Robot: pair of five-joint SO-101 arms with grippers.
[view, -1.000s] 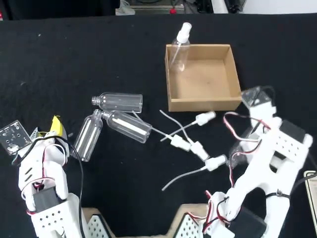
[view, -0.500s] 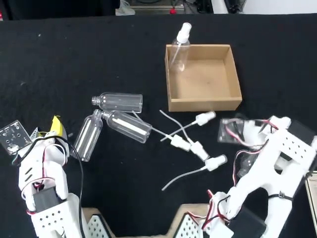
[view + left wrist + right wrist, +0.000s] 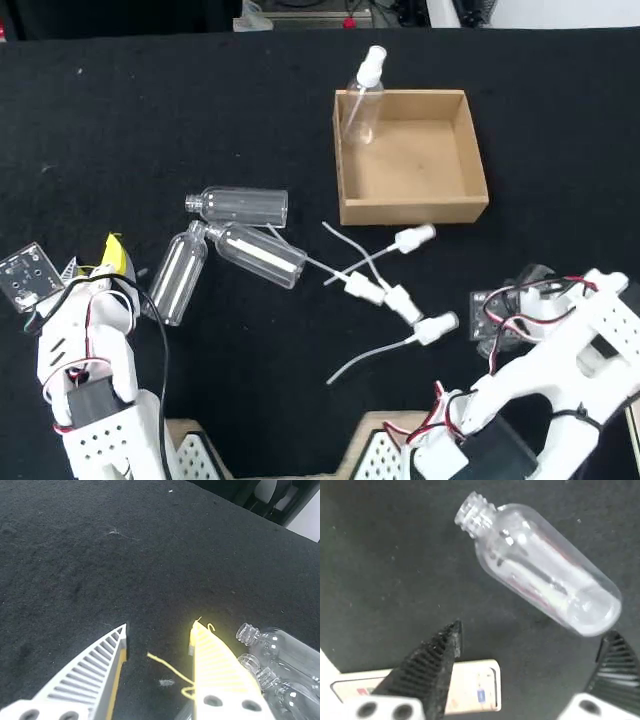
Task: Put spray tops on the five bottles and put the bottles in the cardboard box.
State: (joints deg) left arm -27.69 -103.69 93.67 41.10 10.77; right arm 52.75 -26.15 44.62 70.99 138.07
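One clear bottle (image 3: 363,95) with a white spray top stands in the far left corner of the cardboard box (image 3: 470,160). Three capless bottles (image 3: 245,206) lie together left of the box, all of them in the left wrist view (image 3: 282,652). Several loose spray tops (image 3: 415,238) with thin tubes lie in front of the box. My right gripper (image 3: 534,632) is open above another capless bottle (image 3: 542,577) lying on its side near the table's front right; the arm (image 3: 560,350) covers most of it from above. My left gripper (image 3: 160,626) is open and holds nothing, just left of the bottle group.
The table is covered in black cloth (image 3: 150,120). A white card-like object (image 3: 470,692) lies on it beside the right gripper's bottle. Both arm bases stand at the front edge (image 3: 290,460).
The right arm has swung from the box's near right corner back toward the table's front right and is now over the lying bottle. The left arm has not moved.
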